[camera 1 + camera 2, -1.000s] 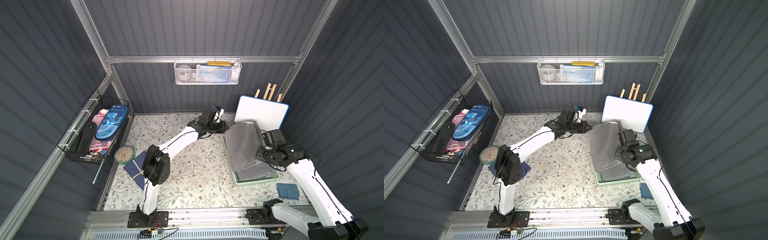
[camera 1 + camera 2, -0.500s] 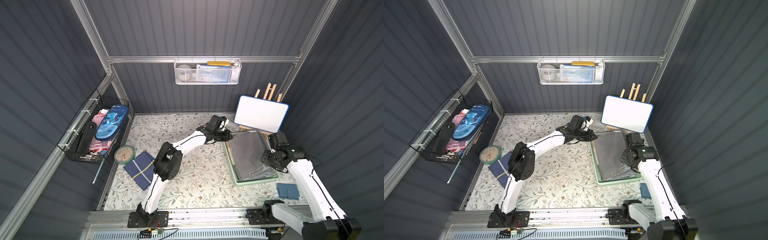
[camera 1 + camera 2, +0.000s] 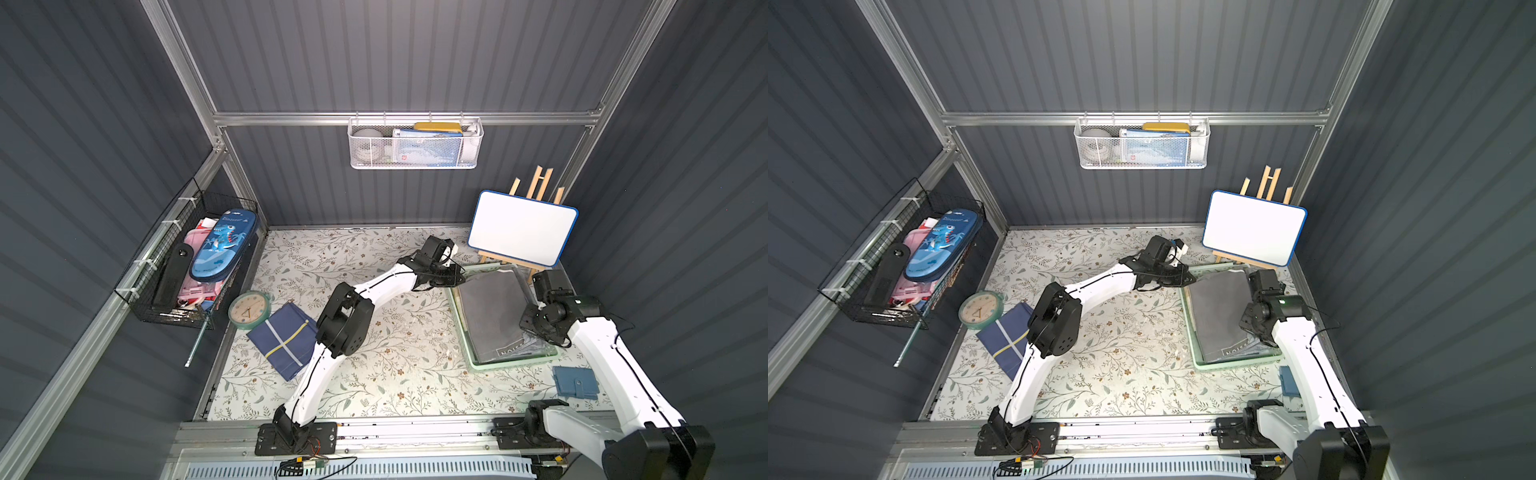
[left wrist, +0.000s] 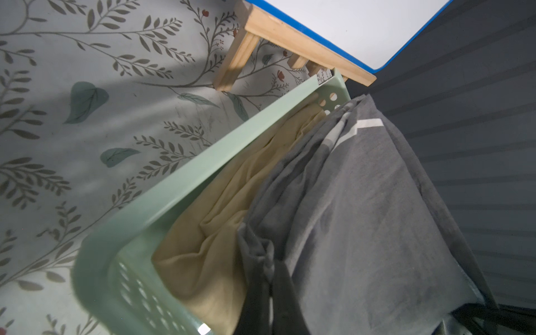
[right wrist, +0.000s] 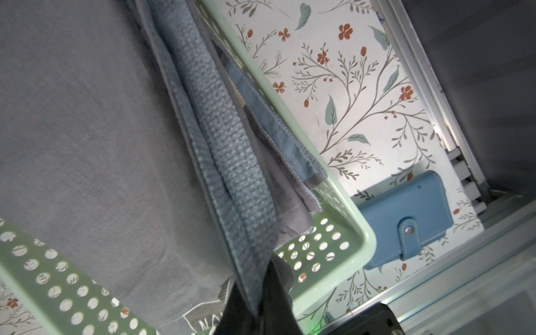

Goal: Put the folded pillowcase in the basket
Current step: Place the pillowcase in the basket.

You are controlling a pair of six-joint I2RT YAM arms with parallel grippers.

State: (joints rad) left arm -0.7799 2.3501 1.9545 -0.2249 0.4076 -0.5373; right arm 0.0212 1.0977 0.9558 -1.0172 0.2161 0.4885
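Dark grey ribbed walls (image 3: 395, 62) close in on three sides, braced by a silver frame rail (image 3: 291, 118) along the back. A white mesh basket (image 3: 415, 156) hangs from that rail at upper centre. A black wire basket (image 3: 166, 318) clings to the wall at middle left.

The tabletop (image 3: 395, 353) wears a pale floral print. Left of centre lie a round clock (image 3: 248, 308) and a navy folded cloth (image 3: 284, 336), just beside each other. A whiteboard (image 3: 521, 235) leans on its easel (image 3: 536, 187) at upper right, and a blue wallet (image 3: 575, 382) lies at lower right.

The basket (image 3: 511, 365) sits at the right of the frame. The folded pillowcase (image 3: 494, 307), grey, lies in it over a yellow cloth (image 4: 220, 220). The left gripper (image 4: 266, 290) is clenched on the pillowcase's upper left corner. The right gripper (image 5: 258, 301) has the cloth's edge at its fingers, but I cannot tell whether it grips or has let go.
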